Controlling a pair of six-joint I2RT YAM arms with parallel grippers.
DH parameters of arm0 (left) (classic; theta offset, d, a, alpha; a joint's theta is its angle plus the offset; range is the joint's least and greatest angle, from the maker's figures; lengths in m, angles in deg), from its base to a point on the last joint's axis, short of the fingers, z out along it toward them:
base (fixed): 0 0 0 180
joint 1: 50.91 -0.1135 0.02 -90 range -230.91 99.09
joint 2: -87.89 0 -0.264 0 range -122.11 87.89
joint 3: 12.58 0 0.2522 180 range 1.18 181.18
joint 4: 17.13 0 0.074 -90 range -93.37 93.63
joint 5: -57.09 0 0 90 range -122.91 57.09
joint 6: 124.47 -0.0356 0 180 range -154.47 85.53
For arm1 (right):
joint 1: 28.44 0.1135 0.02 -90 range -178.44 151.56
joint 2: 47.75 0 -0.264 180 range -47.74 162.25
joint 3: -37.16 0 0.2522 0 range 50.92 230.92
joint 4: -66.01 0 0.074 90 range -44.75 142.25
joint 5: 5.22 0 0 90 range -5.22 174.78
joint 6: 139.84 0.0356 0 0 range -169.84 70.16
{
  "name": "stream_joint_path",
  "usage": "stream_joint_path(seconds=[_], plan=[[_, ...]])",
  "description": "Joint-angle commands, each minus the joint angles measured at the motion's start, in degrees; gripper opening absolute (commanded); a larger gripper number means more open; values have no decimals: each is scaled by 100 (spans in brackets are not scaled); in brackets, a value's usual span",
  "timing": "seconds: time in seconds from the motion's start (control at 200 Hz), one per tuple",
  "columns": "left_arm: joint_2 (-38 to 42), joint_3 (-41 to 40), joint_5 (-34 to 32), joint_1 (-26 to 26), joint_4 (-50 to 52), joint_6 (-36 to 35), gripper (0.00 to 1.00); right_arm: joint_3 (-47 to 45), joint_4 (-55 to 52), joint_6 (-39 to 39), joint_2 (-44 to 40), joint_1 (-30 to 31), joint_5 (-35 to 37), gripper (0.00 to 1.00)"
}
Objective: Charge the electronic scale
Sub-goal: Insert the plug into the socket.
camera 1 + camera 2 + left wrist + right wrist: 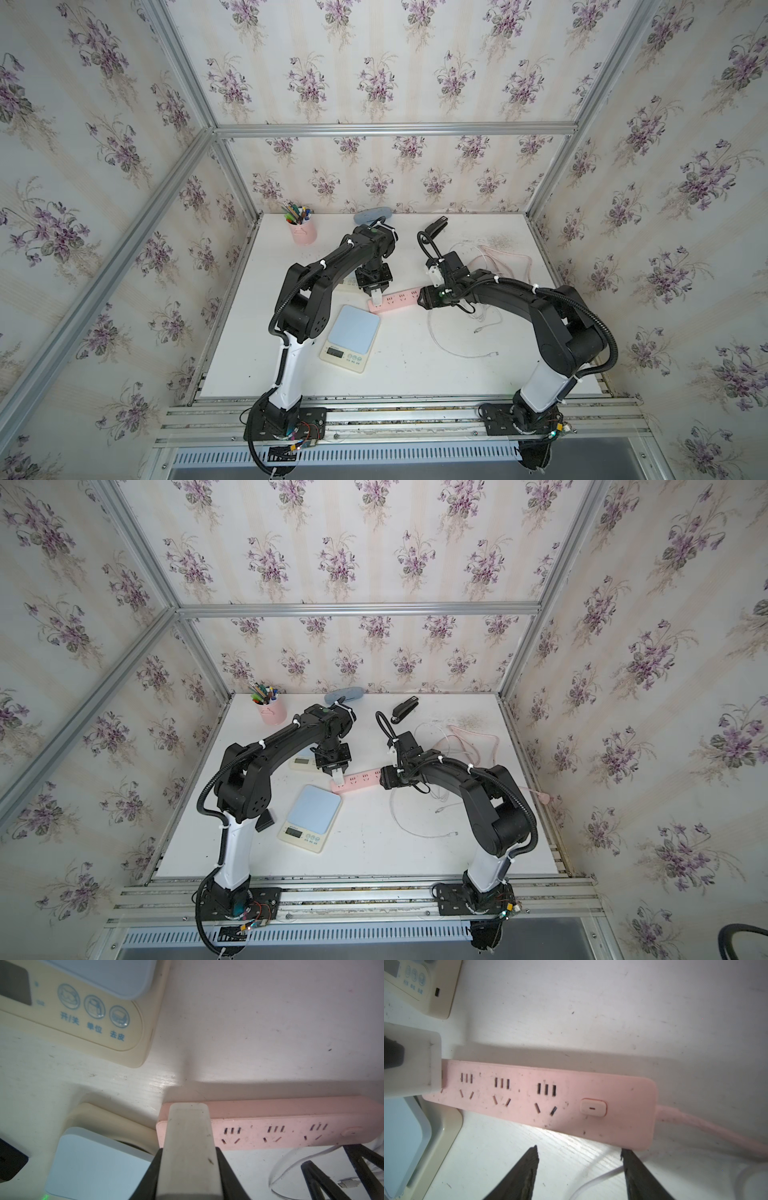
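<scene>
Left arm bent downward, left fingers (pixel 149 1178) pinching a white charger block (pixel 187 1147) over the pink power strip (pixel 623 1095); right fingers (pixel 527 1174) wide, empty.

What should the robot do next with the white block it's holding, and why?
Probably press the white charger block straight down into the end socket of the pink power strip. The left gripper is shut on the block, which sits right over that socket; whether its prongs are fully in cannot be seen. The right gripper hangs open beside the strip.
</scene>
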Motion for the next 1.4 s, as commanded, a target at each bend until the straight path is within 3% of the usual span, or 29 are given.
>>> stream_joint_path(seconds=[0.0,0.205,0.51,0.719,0.939,1.184,1.319,1.394], plan=[[35,-38,47,11,-178,59,0,52,45,-57,-80,13,3,65],[98,-551,-344,100,-276,158,0,45,66,-13,-131,21,-12,65],[-168,-1315,-171,171,-560,271,0,-22,204,27,-373,21,220,64],[-3,-622,-332,181,-601,211,0,54,135,79,-1113,-75,1207,65],[15,9,-425,185,-921,111,0,-107,157,249,-2026,-347,1622,66],[187,-166,-996,219,-2304,-271,0,-728,603,907,-2143,-344,666,65],[330,-476,-2096,418,-3349,-1050,0,-438,701,1051,-1736,-320,275,65],[422,-868,-2363,461,-3978,-1295,0,-106,749,1026,-1473,-260,198,65]])
